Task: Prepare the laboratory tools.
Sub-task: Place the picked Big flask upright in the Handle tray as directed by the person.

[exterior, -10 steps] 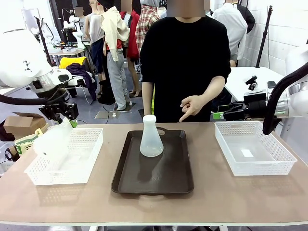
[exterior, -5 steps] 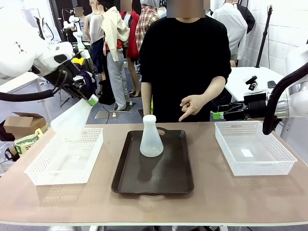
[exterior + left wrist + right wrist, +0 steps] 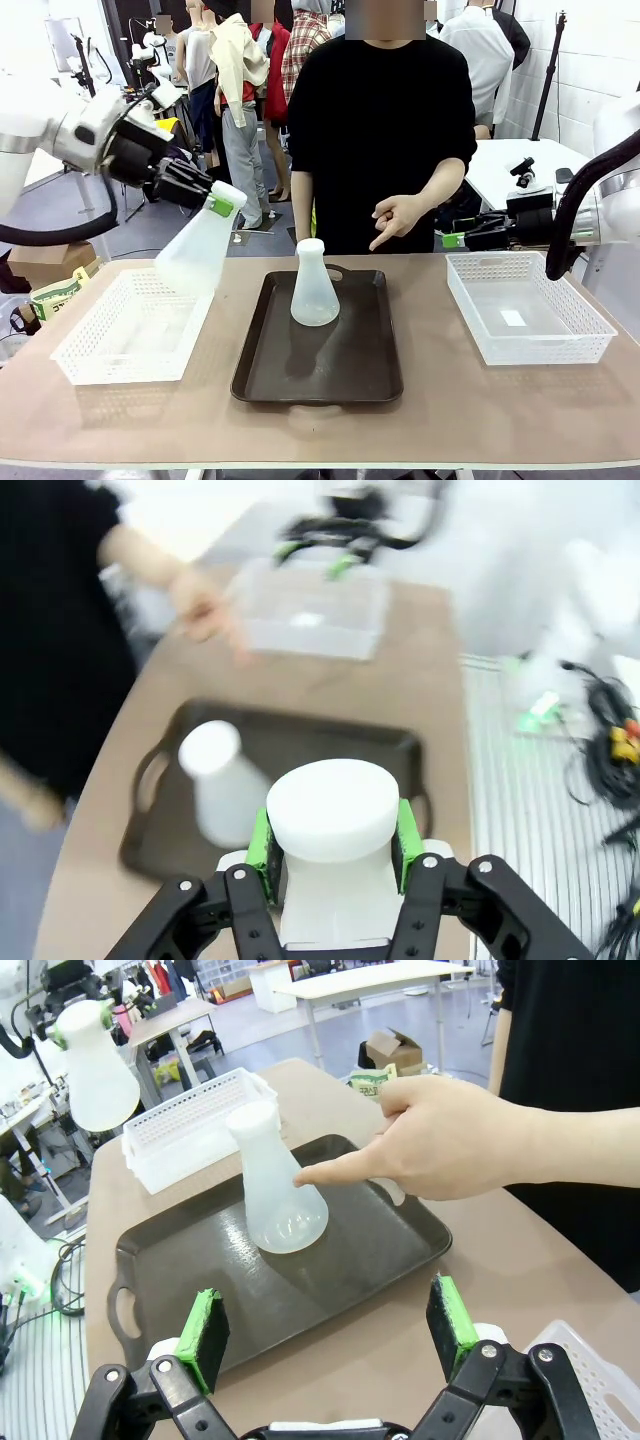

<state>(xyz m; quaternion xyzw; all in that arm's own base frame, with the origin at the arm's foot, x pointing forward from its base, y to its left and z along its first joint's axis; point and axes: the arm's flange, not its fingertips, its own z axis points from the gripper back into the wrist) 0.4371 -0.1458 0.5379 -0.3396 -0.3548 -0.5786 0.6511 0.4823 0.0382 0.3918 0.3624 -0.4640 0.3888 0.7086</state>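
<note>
Robotics lab or workshop floor: white robot arm (image 3: pixel 45 125) over a brown table (image 3: pixel 450 400), more worktables (image 3: pixel 370 975), cardboard boxes (image 3: pixel 40 258) and loose cables (image 3: pixel 610 770) on the floor beyond the left tool (image 3: pixel 215 200).

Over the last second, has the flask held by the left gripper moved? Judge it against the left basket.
Yes. The held flask has risen out of the left basket and swung toward the tray, gripped at the neck by the left gripper.
</note>
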